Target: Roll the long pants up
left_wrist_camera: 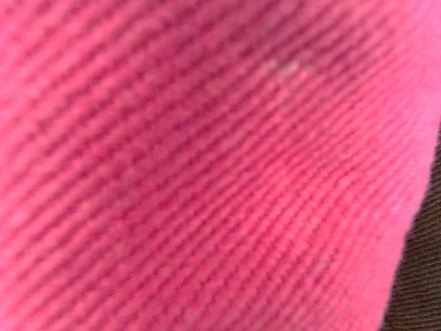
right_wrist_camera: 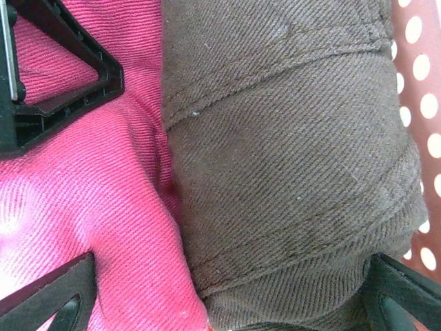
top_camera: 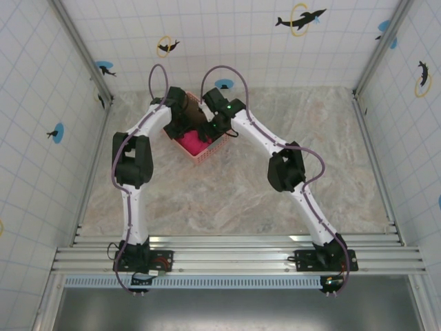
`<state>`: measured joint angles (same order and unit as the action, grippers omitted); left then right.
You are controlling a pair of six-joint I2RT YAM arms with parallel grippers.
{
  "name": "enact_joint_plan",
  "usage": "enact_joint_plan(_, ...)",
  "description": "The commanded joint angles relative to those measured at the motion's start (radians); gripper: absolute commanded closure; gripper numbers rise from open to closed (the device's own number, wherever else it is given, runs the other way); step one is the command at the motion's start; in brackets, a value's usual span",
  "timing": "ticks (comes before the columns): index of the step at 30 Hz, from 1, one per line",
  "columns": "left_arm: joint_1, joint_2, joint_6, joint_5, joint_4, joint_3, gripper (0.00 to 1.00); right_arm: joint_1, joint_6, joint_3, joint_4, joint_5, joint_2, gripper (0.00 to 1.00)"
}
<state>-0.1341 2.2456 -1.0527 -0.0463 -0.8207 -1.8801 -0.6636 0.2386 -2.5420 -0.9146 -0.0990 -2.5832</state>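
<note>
You are working toward the far edge of the table (top_camera: 241, 193), left of its middle, where a pink basket (top_camera: 204, 156) is sitting on the marbled beige surface. Both arms are arching over it and crowding the opening from either side. The long pants (top_camera: 191, 143) are lying bunched inside that basket, showing as a bright magenta patch between the two wrists. A dark brown cloth (top_camera: 190, 110) is sitting on the far side of them, under the right gripper.

From your right wrist, the brown cloth (right_wrist_camera: 289, 158) is bulging as a thick rounded roll of coarse twill with stitched seams; it is pressing against the magenta pants (right_wrist_camera: 89, 200) on one side and lying close to the perforated plastic wall of the basket (right_wrist_camera: 413, 69) on the other. Your right gripper (right_wrist_camera: 231, 289) is standing spread wide, one finger over the pants and the other beside the basket wall, with the brown roll between them. A black ribbed triangular frame (right_wrist_camera: 55, 76) is bearing down on the pink fabric at the upper corner; I cannot tell whose part it is.

From your left wrist, the pants (left_wrist_camera: 207, 165) are blurring into diagonal ribbed weave, with the brown cloth (left_wrist_camera: 420, 276) edging into one corner. I cannot tell whether the left gripper is spread or closed.
</note>
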Motion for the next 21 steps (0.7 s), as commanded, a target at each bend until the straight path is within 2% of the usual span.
enact_joint_plan(1,-0.043,0.056,-0.001,-0.080,-0.175,0.061,1.00,-0.027,0.008,-0.002,0.029,0.008,-0.104,0.01)
enact_joint_plan(9,-0.044,0.046,0.021,-0.131,-0.161,0.045,1.00,-0.042,0.004,-0.006,-0.007,0.044,-0.187,0.01)
enact_joint_plan(11,-0.042,0.038,0.033,-0.151,-0.160,0.039,0.78,-0.050,0.002,-0.004,-0.027,0.072,-0.193,0.01)
enact_joint_plan(12,-0.043,0.033,0.041,-0.163,-0.158,0.038,0.70,-0.053,0.002,-0.004,-0.037,0.080,-0.193,0.01)
enact_joint_plan(13,-0.043,0.025,0.053,-0.174,-0.158,0.035,0.56,-0.053,0.005,-0.004,-0.046,0.086,-0.191,0.01)
enact_joint_plan(17,-0.042,-0.009,0.093,-0.208,-0.177,0.024,0.10,-0.048,0.028,-0.006,-0.092,0.109,-0.181,0.01)
enact_joint_plan(18,-0.042,-0.015,0.100,-0.218,-0.182,0.021,0.04,-0.048,0.028,-0.002,-0.103,0.120,-0.178,0.01)
enact_joint_plan(21,-0.041,-0.033,0.112,-0.249,-0.212,0.005,0.03,-0.044,0.022,0.018,-0.117,0.129,-0.167,0.01)
